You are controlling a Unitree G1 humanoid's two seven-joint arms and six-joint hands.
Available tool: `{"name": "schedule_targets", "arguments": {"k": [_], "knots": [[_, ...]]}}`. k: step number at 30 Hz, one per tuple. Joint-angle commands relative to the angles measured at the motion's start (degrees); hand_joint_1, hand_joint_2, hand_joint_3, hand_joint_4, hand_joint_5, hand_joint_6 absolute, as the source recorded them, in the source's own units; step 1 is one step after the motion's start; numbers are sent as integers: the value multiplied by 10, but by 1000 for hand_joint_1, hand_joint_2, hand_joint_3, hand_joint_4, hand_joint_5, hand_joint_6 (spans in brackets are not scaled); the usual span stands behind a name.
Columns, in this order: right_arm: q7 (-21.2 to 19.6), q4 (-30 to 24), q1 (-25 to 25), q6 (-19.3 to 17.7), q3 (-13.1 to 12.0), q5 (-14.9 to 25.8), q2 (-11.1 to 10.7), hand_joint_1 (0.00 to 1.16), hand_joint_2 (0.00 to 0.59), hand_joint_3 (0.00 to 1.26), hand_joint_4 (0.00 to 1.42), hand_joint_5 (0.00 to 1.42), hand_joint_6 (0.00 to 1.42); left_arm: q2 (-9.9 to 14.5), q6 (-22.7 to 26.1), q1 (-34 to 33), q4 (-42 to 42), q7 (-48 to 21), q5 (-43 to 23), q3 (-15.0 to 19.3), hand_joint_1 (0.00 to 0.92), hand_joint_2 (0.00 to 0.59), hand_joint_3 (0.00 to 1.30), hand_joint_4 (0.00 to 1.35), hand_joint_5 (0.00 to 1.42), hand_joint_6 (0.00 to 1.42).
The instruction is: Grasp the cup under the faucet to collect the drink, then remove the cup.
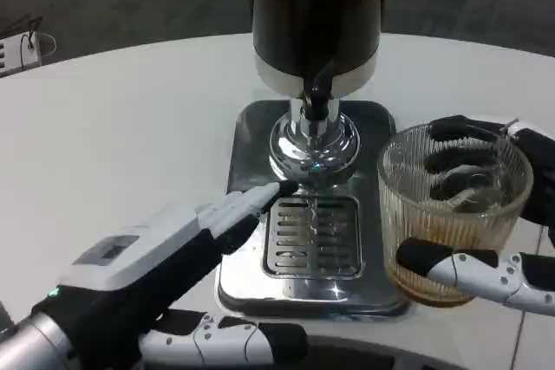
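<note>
A ribbed clear glass cup with brown drink in its bottom hangs to the right of the dispenser's steel base, off the drip grille. My right hand grips it, thumb across its lower front and fingers around its far side. The dark drink dispenser stands at the back, its faucet above the chrome column. My left hand stretches forward over the base's left edge, fingers apart and holding nothing, fingertips near the grille's top left corner.
The steel drip base sits in the middle of the round white table. A small white object with a cable lies at the far left edge. Dark floor lies beyond the table.
</note>
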Motion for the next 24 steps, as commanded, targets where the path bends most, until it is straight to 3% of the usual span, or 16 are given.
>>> {"name": "schedule_targets", "arguments": {"k": [1,9,24], "knots": [[2,-15,0,-44,3,-10,-5,955,202,997,1197,1317,1416,6,8,21,-17,-10,6,9,0,10,0,0,0,29],[4,-13,6,-66,4,-21,-6,950,201,997,1197,1308,1416,3,16,35,-35,-9,9,18,0,15,0,0,0,7],[6,-17,12,-65,4,-26,-5,946,200,994,1199,1303,1416,4,22,38,-36,-10,8,25,0,15,0,0,0,0]]}}
